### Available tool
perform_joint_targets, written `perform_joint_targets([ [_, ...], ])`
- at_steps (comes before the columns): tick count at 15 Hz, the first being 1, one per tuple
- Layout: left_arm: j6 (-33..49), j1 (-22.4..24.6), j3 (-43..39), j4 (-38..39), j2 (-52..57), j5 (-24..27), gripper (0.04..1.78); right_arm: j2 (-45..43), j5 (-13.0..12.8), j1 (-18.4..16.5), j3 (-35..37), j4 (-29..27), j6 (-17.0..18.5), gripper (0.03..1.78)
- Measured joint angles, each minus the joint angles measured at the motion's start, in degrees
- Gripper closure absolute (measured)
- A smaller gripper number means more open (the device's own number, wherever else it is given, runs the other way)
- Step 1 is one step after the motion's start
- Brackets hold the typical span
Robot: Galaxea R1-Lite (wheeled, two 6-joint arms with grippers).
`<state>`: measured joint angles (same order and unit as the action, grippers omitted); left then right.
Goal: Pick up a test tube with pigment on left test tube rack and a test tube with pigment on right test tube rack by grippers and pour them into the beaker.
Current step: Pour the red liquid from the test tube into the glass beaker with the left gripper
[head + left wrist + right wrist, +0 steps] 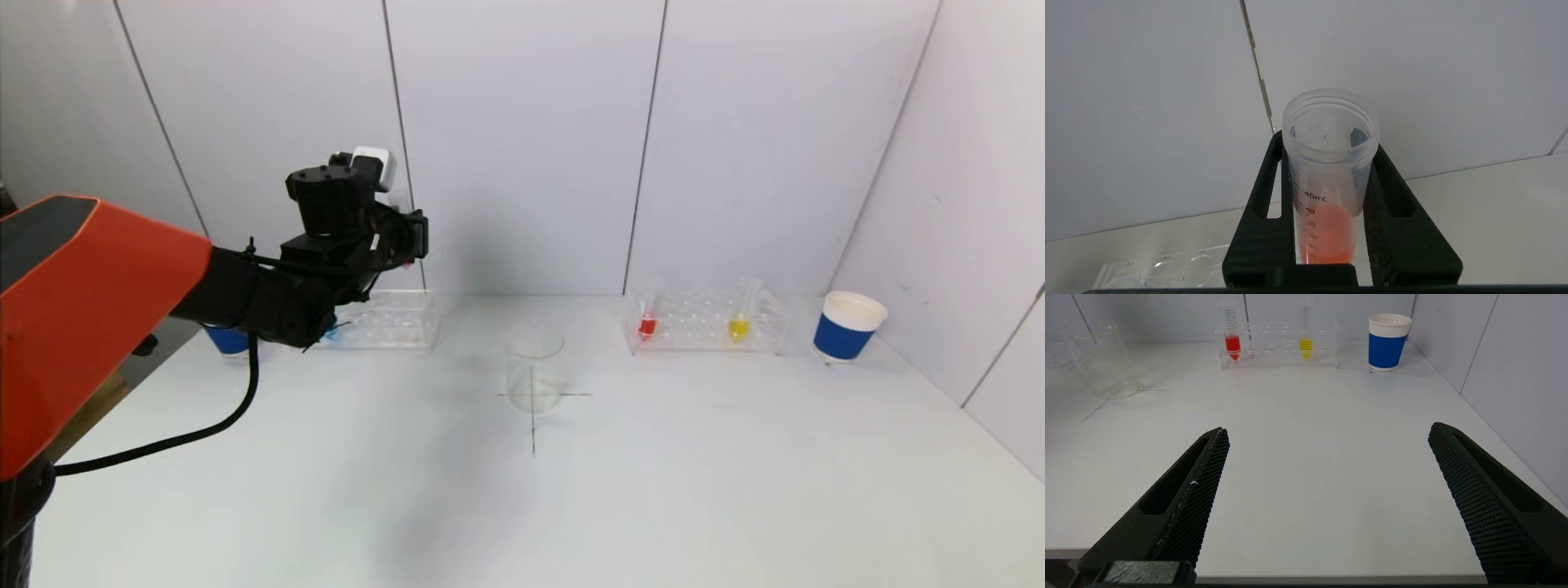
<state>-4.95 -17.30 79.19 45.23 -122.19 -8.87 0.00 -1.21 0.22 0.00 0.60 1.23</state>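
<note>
L pincer (1331, 228) clamps tube (1329, 171) – orange pigment inside

Flat white matte counter (653, 506) fills lower half of head view. Thin black cross (534, 408) drawn on it at centre. Pale grey panel walls (522, 139) enclose it at back and along right edge, split by dark vertical seams (645, 155). Light is even and diffuse, with soft shadows on the counter's left portion.
</note>
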Motion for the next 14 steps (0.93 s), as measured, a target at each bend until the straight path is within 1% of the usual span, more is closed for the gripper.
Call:
perform_joint_targets([
  [3, 0.16, -1.05, 4.13, -7.78, 1.66, 2.02, 1.33, 0.0, -0.02, 0.0, 0.0, 0.0, -0.02, 0.04],
  [6, 3.17, -1.38, 9.16, -15.8, 2.95, 6.18, 1.33, 0.0, -0.02, 0.02, 0.0, 0.0, -0.02, 0.04],
  [7, 4.44, -1.39, 10.64, -17.99, 3.25, 8.36, 1.33, 0.0, -0.02, 0.02, 0.0, 0.0, 0.0, 0.04],
  [9, 4.88, -1.3, 12.31, -20.83, 3.8, 12.64, 1.33, 0.0, 0.0, 0.02, 0.0, 0.0, 0.0, 0.04],
  [12, 4.82, -1.24, 14.75, -24.61, 4.44, 17.05, 1.33, 0.0, 0.0, 0.02, 0.0, -0.02, 0.0, 0.04],
  [14, 4.82, -1.02, 16.01, -25.58, 4.68, 22.35, 1.33, 0.0, -0.02, 0.02, 0.0, -0.02, -0.02, 0.04],
])
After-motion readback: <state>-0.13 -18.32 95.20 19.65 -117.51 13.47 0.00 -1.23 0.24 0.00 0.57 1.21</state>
